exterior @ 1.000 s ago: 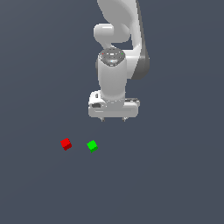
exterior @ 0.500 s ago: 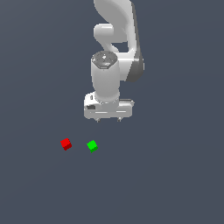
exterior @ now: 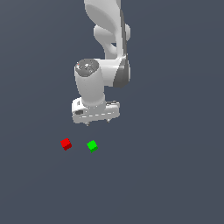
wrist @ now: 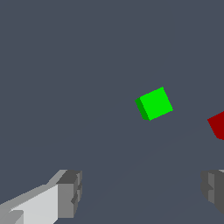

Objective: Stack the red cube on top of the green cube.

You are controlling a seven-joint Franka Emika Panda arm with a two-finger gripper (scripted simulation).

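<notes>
Risk: jaws are spread and empty; green cube lies nearer them than red cube, so it may be grasped.

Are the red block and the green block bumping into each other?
Apart. The exterior view shows bare floor between the red cube and the green cube.

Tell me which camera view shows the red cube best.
The exterior view. There the red cube is whole and unobstructed on the floor, apart from the green cube, to the exterior view's left of it. The wrist view catches only part of the red cube, cut off by the picture's edge.
</notes>
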